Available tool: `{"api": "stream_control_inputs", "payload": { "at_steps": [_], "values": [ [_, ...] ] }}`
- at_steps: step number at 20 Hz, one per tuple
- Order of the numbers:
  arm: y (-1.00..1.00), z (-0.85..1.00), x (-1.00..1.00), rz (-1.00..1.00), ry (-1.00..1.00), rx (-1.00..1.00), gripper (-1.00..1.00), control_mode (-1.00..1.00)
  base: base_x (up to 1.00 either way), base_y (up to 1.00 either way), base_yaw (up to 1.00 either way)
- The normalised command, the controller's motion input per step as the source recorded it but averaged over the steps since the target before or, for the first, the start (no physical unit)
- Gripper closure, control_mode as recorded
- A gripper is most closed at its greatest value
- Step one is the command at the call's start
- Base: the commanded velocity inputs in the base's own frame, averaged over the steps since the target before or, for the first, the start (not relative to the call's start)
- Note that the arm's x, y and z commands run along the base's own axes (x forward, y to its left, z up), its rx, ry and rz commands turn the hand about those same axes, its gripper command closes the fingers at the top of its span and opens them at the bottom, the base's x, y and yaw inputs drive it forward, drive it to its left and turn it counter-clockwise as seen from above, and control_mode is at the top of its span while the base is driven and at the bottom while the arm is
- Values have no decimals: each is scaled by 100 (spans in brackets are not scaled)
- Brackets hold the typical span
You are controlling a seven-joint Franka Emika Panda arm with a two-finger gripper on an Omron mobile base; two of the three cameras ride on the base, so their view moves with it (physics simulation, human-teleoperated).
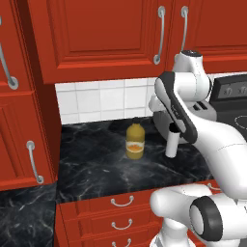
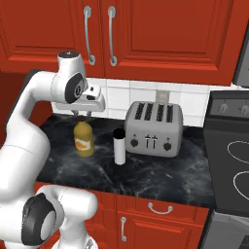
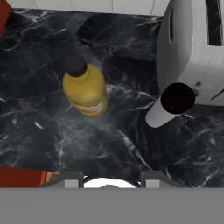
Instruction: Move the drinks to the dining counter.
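Two drinks stand upright on the black marbled worktop [image 1: 91, 166]. The squat amber juice bottle [image 1: 135, 141] [image 2: 83, 138] [image 3: 85, 89] has a dark cap and a pale label. To its right, apart from it, is the slim white bottle [image 1: 171, 142] [image 2: 119, 145] [image 3: 168, 107] with a black cap, just in front of the toaster. My gripper [image 2: 83, 114] [image 3: 111, 177] hangs open above the juice bottle, pointing down, with nothing between its fingers. The dining counter is out of view.
A silver toaster [image 2: 154, 127] [image 3: 197, 48] stands against the tiled wall behind the white bottle. A black stove [image 2: 233, 160] borders the worktop on the right. Red wall cabinets [image 2: 146, 34] hang overhead, and a tall red cabinet [image 1: 21, 120] closes the left side.
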Motion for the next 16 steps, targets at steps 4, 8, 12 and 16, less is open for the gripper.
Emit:
{"api": "stream_control_inputs", "payload": {
  "at_steps": [4,8,12,16],
  "values": [
    [-4,-6,-4,-2,0,-3,-100,-100,0,0,0],
    [-48,-28,-14,-13,0,-5,-100,-100,0,0,0],
    [-79,-30,-5,-19,5,-6,-100,-100,0,0,0],
    [-38,-20,3,-19,7,-7,-100,-100,0,0,0]
  ]
}}
